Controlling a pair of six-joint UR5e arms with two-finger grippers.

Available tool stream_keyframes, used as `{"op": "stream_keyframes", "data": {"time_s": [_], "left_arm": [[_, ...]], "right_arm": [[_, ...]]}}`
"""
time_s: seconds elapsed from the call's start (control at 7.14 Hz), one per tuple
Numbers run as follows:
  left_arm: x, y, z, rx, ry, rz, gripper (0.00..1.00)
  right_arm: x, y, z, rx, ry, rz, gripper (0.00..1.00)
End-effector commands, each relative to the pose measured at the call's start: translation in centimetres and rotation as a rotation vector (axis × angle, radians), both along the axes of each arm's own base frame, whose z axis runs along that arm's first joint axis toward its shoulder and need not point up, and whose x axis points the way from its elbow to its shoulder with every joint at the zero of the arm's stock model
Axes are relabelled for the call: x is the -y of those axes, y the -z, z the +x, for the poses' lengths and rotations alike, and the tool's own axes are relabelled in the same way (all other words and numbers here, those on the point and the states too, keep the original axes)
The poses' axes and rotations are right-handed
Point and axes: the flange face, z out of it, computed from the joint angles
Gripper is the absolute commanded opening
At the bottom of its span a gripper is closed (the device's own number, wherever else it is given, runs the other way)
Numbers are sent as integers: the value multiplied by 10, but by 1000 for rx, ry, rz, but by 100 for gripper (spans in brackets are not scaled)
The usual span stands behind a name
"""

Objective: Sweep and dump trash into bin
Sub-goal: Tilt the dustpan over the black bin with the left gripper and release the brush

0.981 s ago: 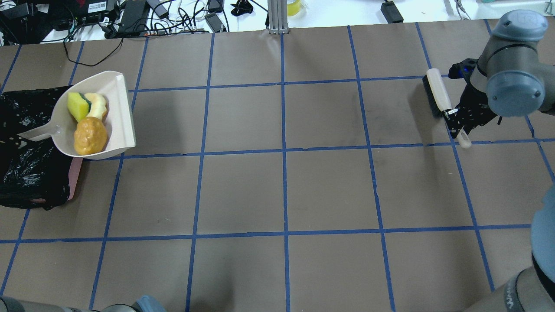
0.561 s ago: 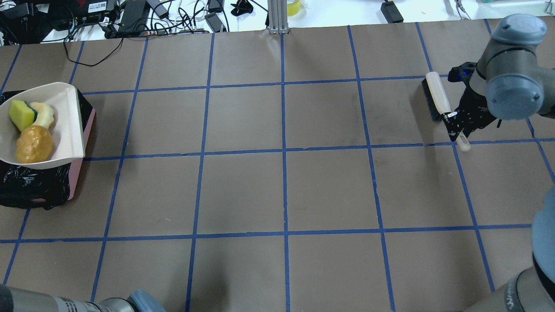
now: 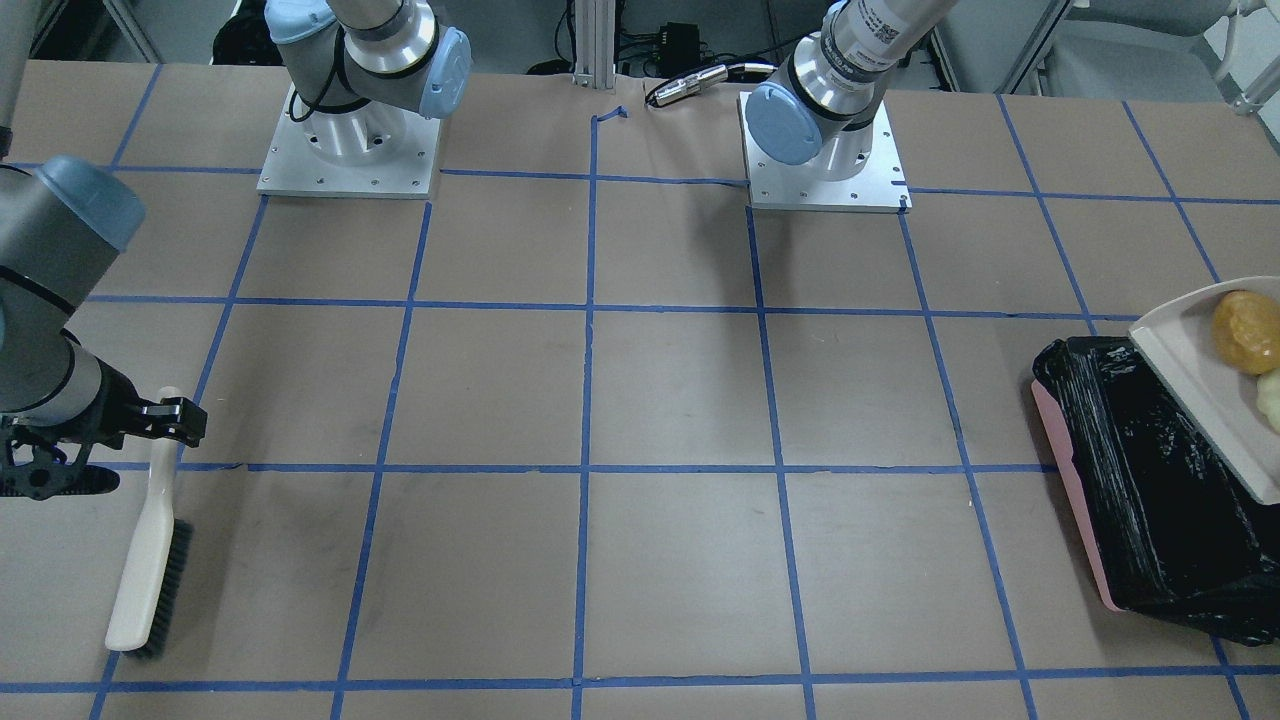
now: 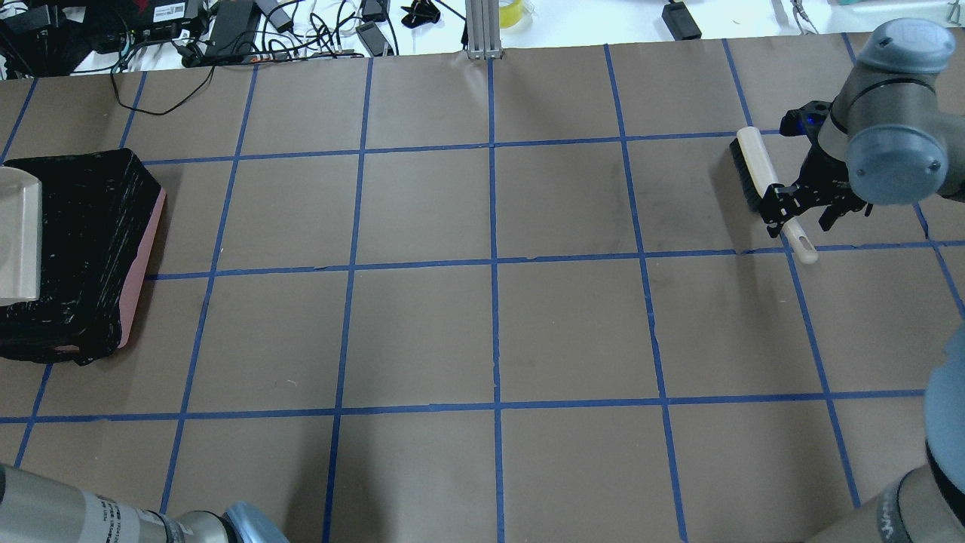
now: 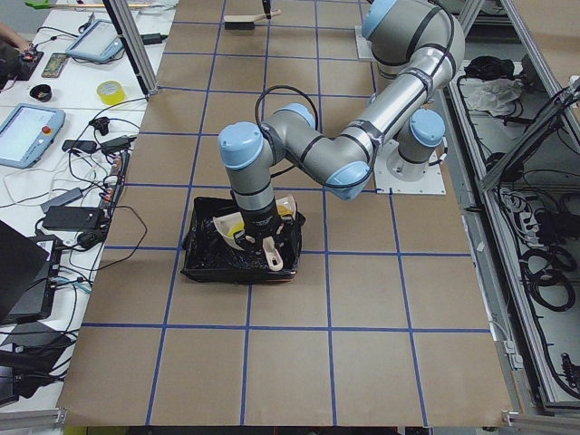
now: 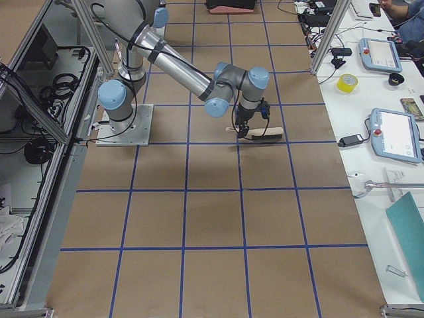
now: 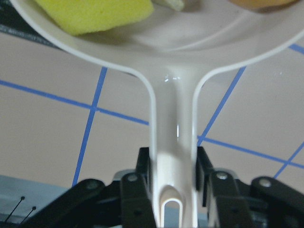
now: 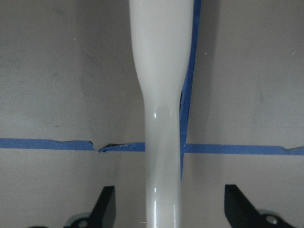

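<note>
At the far left of the overhead view we find the bin (image 4: 90, 249), pink and lined with a crinkled black bag. It sits on a brown table (image 4: 573, 332) marked into squares by blue tape lines (image 4: 495, 339). A beige dustpan (image 3: 1195, 385) hangs over the bin's outer end and covers part of the opening. From overhead only a sliver of the pan shows at the frame's edge. The left gripper (image 7: 174, 166) is clamped on the dustpan's handle, with a finger pressed against each side. All the trash lies in the pan, above the bin and not inside it. We see the orange-yellow lump (image 3: 1247, 332), with the cream slice (image 3: 1271, 400) beside it. The yellow-green wedge (image 7: 95, 14) appears from the left wrist camera. From the left side camera, the left arm's wrist stands in front of the pan and hides most of it. Beyond the table's far edge lies a tangle of cables (image 4: 226, 30). Far to the right, well apart from the bin, a beige brush (image 4: 756, 162) with black bristles lies on the table. The right gripper (image 8: 171, 204) straddles its handle with jaws spread wide, leaving a gap on either side and gripping nothing.
</note>
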Motion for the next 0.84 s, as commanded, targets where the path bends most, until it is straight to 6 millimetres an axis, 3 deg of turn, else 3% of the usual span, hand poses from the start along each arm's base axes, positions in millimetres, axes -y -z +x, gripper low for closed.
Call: {"op": "stream_keyframes", "data": {"time_s": [0.0,0.14,0.28,0.42,0.7], "left_arm": [[9,8,11,129,-1,83,0],[27,1,-14,239,26,136,0],[45,-3,-58,341,79,140,0],[49,2,-90,448,105,135,0],[37,7,-119,561,95,83,0]], "right_arm": [[-1,-55,7,15,-2,-81,100],[-16,-96,21,63,3,-113,100],[-33,-150,35,76,6,-115,100],[-44,-192,58,80,43,-88,100],[-50,-276,139,70,95,-81,100]]}}
